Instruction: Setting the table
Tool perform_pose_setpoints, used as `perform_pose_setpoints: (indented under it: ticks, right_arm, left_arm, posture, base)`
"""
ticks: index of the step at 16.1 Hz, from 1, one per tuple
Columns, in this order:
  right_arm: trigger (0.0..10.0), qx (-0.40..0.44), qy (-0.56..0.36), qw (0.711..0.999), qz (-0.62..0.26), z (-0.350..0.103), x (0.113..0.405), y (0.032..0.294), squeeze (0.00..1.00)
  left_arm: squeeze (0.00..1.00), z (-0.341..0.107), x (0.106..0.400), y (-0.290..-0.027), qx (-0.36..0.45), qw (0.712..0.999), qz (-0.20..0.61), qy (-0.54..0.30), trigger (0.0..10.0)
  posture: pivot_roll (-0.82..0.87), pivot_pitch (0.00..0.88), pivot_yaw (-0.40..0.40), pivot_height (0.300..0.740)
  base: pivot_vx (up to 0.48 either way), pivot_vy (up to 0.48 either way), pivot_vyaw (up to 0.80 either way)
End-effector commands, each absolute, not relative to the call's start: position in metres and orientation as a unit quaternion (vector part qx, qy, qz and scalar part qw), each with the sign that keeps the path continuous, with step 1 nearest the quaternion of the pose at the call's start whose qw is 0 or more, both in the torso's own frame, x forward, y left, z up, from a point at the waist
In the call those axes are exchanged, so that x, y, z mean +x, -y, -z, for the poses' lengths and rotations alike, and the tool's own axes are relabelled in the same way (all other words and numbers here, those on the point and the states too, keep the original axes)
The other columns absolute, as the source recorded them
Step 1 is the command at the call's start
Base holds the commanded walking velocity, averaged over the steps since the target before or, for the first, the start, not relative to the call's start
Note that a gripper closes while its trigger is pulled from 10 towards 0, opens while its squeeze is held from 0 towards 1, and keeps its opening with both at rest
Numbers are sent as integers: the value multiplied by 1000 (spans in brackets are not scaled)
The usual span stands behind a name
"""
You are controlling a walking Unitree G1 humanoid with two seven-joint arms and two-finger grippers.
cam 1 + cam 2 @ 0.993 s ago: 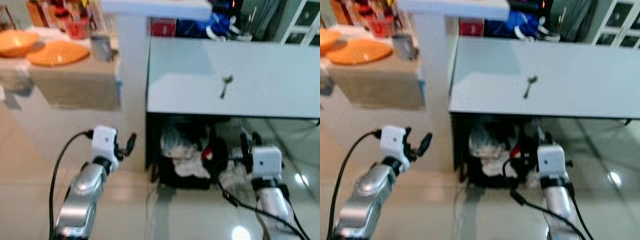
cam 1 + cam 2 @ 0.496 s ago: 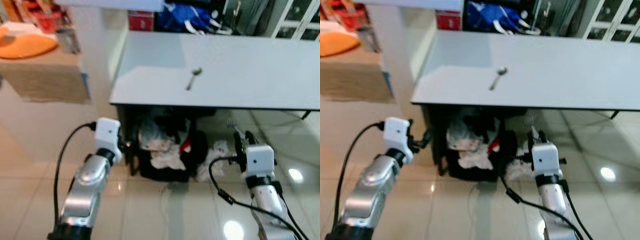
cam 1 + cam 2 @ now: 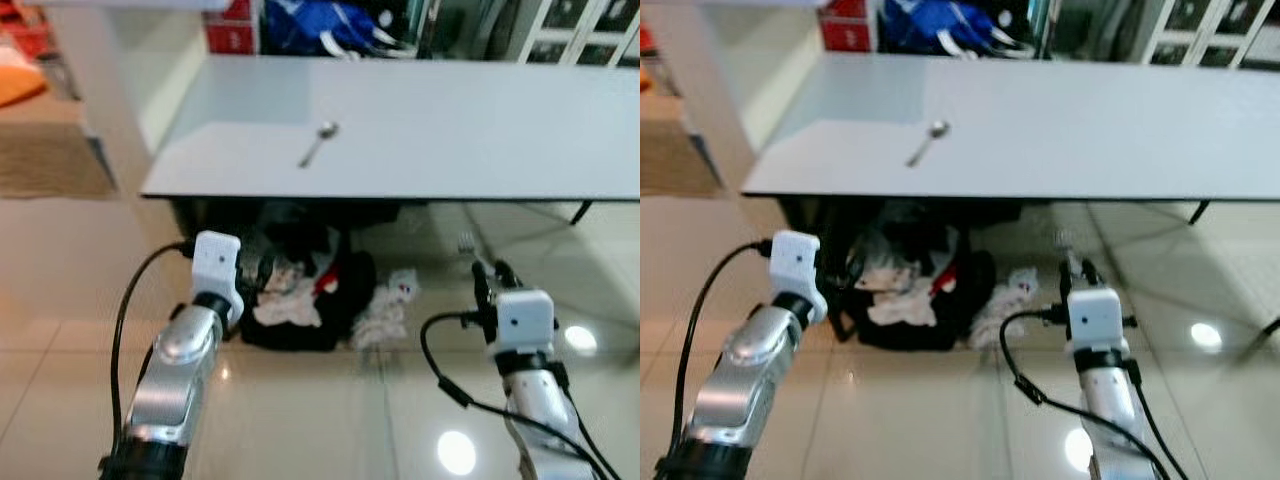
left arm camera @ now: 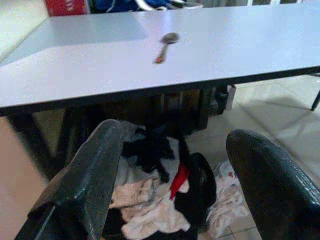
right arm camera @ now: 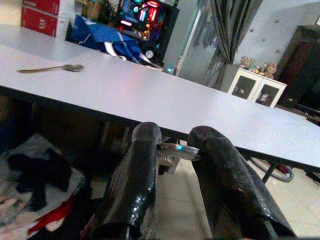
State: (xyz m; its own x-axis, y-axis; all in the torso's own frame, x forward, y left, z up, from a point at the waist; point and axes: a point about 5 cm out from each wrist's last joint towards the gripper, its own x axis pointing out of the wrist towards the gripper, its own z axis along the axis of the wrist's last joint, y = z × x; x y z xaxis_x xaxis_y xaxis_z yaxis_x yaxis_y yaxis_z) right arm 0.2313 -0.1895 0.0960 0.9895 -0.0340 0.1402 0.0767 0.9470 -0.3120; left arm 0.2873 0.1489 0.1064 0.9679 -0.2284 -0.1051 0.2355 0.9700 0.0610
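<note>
A metal spoon (image 3: 318,143) lies on the long pale grey table (image 3: 470,120), toward its left end; it also shows in the left wrist view as the spoon (image 4: 164,46). My left gripper (image 3: 260,272) is open and empty, held low in front of the table's near edge. My right gripper (image 3: 486,276) is further right, also below the tabletop, shut on a metal fork (image 3: 466,243) whose tines stick up past the fingertips. In the right wrist view the fork's handle (image 5: 178,150) sits pinched between the two black fingers (image 5: 140,175).
Under the table sits a black bag stuffed with clothes (image 3: 300,300), with a white crumpled piece (image 3: 385,308) beside it. A blue bag (image 3: 320,22) and red box (image 3: 232,25) lie beyond the far edge. A white pillar (image 3: 95,90) stands left. Glossy tiled floor (image 3: 330,420) lies ahead.
The whole view has swung right: the counter with orange dishes has slid out at the left and the table is now centred. Both arms keep their pose, the fork still held.
</note>
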Motion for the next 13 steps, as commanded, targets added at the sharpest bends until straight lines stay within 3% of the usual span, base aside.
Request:
perform_pose_setpoints:
  ticks: [1,13]
  right_arm:
    - [0,-166,74,983,33,-100,231,192,0]
    - [0,-171,88,981,24,-108,236,184,0]
  left_arm:
    - [0,-109,287,-141,34,990,128,-40,10000]
    - [0,-116,293,-136,49,990,132,-26,10000]
  posture:
    - [-8,0,15,740]
    - [3,0,14,740]
  base:
    - [431,0,0]
    - [453,0,0]
